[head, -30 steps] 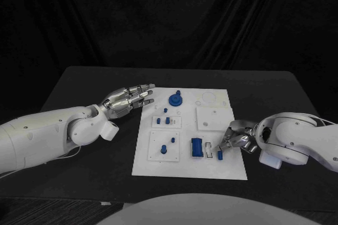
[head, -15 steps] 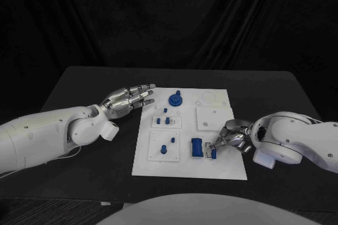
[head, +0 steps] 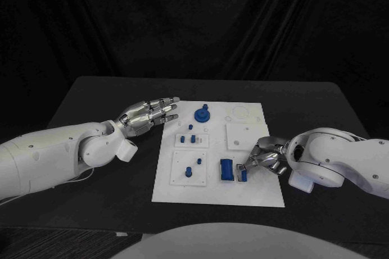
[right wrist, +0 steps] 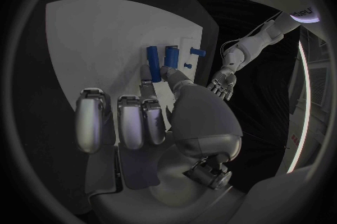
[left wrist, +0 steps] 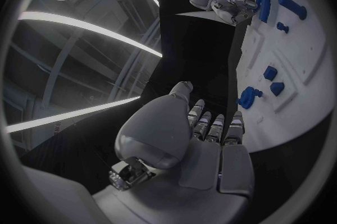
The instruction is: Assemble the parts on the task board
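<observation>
My right hand (head: pixel 266 158) is curled over the near right part of the white task board (head: pixel 267 198) on the black desk (head: pixel 97 90), pinching a small blue part (head: pixel 245 175) between thumb and a fingertip, just beside a larger blue block (head: pixel 226 169) standing in the board. My left hand (head: pixel 148 114) hovers at the board's far left edge, fingers stretched out and apart, holding nothing. I can read no writing on the board.
</observation>
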Controlling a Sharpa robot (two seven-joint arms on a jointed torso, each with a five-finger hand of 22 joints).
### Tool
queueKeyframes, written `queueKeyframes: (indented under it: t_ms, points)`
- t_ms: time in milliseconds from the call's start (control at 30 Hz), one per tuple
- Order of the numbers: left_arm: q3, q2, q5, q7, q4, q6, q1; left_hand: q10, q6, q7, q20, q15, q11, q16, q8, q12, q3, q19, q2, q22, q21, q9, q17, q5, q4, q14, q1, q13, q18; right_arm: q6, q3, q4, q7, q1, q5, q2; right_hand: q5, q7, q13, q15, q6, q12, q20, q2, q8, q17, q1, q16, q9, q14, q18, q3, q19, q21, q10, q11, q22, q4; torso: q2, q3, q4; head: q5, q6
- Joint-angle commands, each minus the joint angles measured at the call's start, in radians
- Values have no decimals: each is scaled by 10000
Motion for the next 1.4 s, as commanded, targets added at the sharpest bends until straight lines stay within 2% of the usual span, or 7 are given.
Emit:
queueKeyframes:
  t_ms: [33,133,200,467,1100,1300,1400]
  points:
    - [7,6,9,67,11,166,-18,3,24,21,83,1,86,50,44,59,70,-19,-11,-9,55,4,8,60,-16,3,61,8,109,-148,0,-22,5,14,51,39,-226,-10,2632,12,-96,26,62,48,78,594,-118,9,25,704,62,969,391,-56,1071,18,2132,-870,2,-1,-1,28,1]
    - [7,7,9,66,14,170,-18,3,24,21,83,1,86,50,44,59,70,-19,-11,-9,55,4,8,60,-16,3,61,8,109,-143,0,-51,-74,14,1,89,-347,-9,2632,10,-129,26,60,37,83,581,-159,4,32,702,69,966,378,-85,1071,16,2122,-836,1,-3,-2,34,1]
    - [7,8,9,66,19,174,-18,7,29,30,83,0,93,51,47,60,75,-17,-9,-5,56,5,9,64,-20,3,61,8,109,-69,0,-68,-164,14,-95,118,-756,-3,2632,11,-223,26,63,6,85,554,-298,-5,41,695,78,924,359,-124,1071,10,2108,-699,1,-4,7,34,1]
    - [7,2,9,69,26,179,-19,7,29,30,83,0,93,51,47,60,75,-17,-9,-5,56,5,9,64,-20,3,61,8,109,333,0,-126,-507,13,-270,197,-1649,56,2632,51,-470,26,92,-144,51,466,-664,-39,18,677,104,732,311,-236,1071,60,2071,-250,0,-2,-3,56,1]
    - [7,21,9,56,11,207,-22,10,36,44,84,3,103,52,51,60,87,-17,-6,-7,56,6,9,71,-30,4,62,9,109,503,0,-162,-677,9,-399,257,-2589,88,2632,78,-582,26,121,-367,115,423,-949,-52,12,670,118,94,289,-303,1071,91,2051,429,-1,-1,-2,45,1]
    - [7,18,9,49,5,209,-23,10,36,44,84,3,103,52,51,60,87,-17,-6,-7,56,6,9,71,-30,4,62,9,109,473,0,-166,-673,8,-418,255,-3549,96,2632,88,-611,26,132,-459,177,420,-1030,-49,18,671,115,-321,298,-294,1071,100,2057,843,2,1,2,54,1]
    - [7,18,9,46,2,212,-23,10,36,44,84,3,103,52,51,60,87,-17,-6,-7,56,6,9,71,-30,4,62,9,109,428,0,-170,-653,8,-421,256,-3675,92,2632,86,-617,26,131,-463,202,416,-1047,-49,24,670,117,-449,296,-302,1071,99,2055,978,6,1,1,57,1]
